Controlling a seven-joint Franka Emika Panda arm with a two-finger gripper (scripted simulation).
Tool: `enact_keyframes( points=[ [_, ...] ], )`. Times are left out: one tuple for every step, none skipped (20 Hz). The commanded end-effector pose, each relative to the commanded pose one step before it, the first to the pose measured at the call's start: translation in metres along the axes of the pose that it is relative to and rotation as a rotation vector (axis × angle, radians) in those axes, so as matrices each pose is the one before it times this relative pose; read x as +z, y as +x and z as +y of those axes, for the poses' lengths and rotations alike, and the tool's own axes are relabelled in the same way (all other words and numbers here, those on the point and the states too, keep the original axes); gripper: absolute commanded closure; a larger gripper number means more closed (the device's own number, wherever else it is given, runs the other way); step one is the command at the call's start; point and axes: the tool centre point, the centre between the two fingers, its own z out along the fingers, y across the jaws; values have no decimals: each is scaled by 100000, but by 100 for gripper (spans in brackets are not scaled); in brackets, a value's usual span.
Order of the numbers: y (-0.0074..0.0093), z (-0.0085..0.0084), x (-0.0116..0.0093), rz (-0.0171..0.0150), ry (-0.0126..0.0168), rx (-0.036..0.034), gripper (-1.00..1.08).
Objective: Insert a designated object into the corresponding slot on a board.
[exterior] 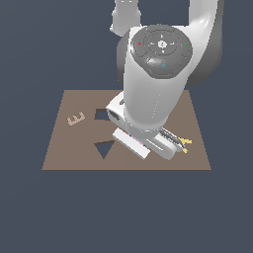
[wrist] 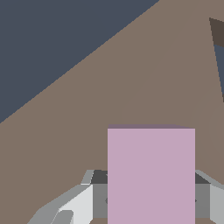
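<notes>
Sitting between the gripper (wrist: 151,197) fingers (wrist: 209,197), the lilac tile (wrist: 151,175) is clasped just above the brown board (exterior: 59,153). Exterior view: arm hides the tile. Rectangular slot (exterior: 102,114) at 10 o'clock from the gripper, triangular cutout (exterior: 104,148) at 9 o'clock, tan E-shaped piece (exterior: 75,118) farther out at 9, yellow piece (exterior: 185,143) at 3.

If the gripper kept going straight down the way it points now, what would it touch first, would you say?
Most likely the brown board right beneath, met by the lilac tile already held between the fingers.
</notes>
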Motion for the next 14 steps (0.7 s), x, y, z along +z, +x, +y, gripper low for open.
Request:
enact_keyframes(
  points=[
    [0,21,-4,-9,25,342,108],
    [36,74,-6,1,1,535,108],
    [53,108,-8,1,1,756,108],
    [66,137,-11,1,1,969,108],
    [81,169,-13,1,1,1186,108],
    [96,200,-15,1,2,1402,108],
    [110,231,-18,1,2,1618,108],
    [124,262,-20,2,2,1833,108],
    [139,293,-23,2,2,2050,108],
    [153,324,-25,2,2,2266,108],
    [167,356,-27,2,2,2483,108],
    [180,387,-29,2,3,2698,108],
    [194,419,-32,2,3,2916,108],
    [207,451,-34,2,3,3131,108]
  ],
)
